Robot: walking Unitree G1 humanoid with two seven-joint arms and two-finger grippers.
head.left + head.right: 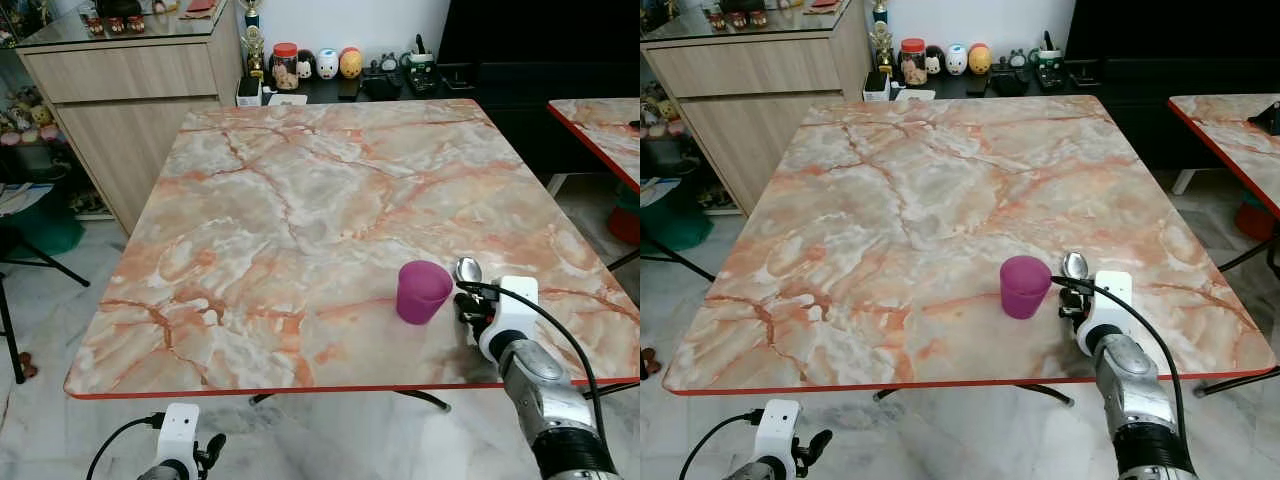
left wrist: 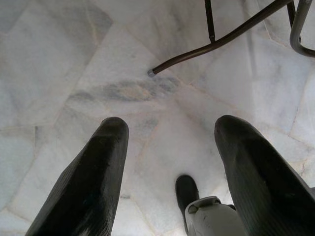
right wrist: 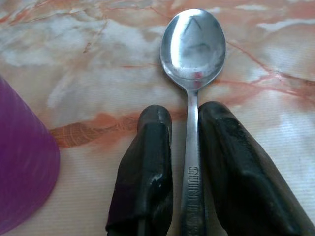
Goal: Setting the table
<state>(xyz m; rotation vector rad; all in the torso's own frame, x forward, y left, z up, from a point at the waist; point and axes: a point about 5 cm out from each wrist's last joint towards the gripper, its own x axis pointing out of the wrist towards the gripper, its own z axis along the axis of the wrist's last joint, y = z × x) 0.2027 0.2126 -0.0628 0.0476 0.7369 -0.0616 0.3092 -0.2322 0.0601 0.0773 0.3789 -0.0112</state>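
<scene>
A square marble-patterned desk (image 1: 300, 220) with a red edge stands on a pale marble floor (image 2: 74, 64), its top veined in orange and grey. Beyond its far edge on the left is a wooden cabinet (image 1: 130, 110), and beside that a low dark shelf (image 1: 400, 88) against the wall carries a row of small figurines (image 1: 327, 64) and jars. The corner of a second desk (image 1: 600, 135) with the same pattern comes in at the right. Near the front right part of the main desk stands a purple cup (image 1: 422, 291), upright, with its wide rim on the top. Just to its right lies a steel spoon (image 3: 193, 54), bowl facing up and pointing away from the robot, flat on the marble, close to the cup but not touching it. The right hand (image 3: 187, 147) rests low over the desk with its two black fingers (image 3: 147, 162) closed in along either side of the spoon's handle, but it does not have hold of the spoon, while the silver arm (image 1: 545, 400) reaches up from the front edge with a black cable looping over the wrist. The left hand (image 2: 170, 147) hangs below desk height over the floor, its fingers spread wide apart and holding nothing, with a dark metal desk leg (image 2: 216, 42) ahead of it.
</scene>
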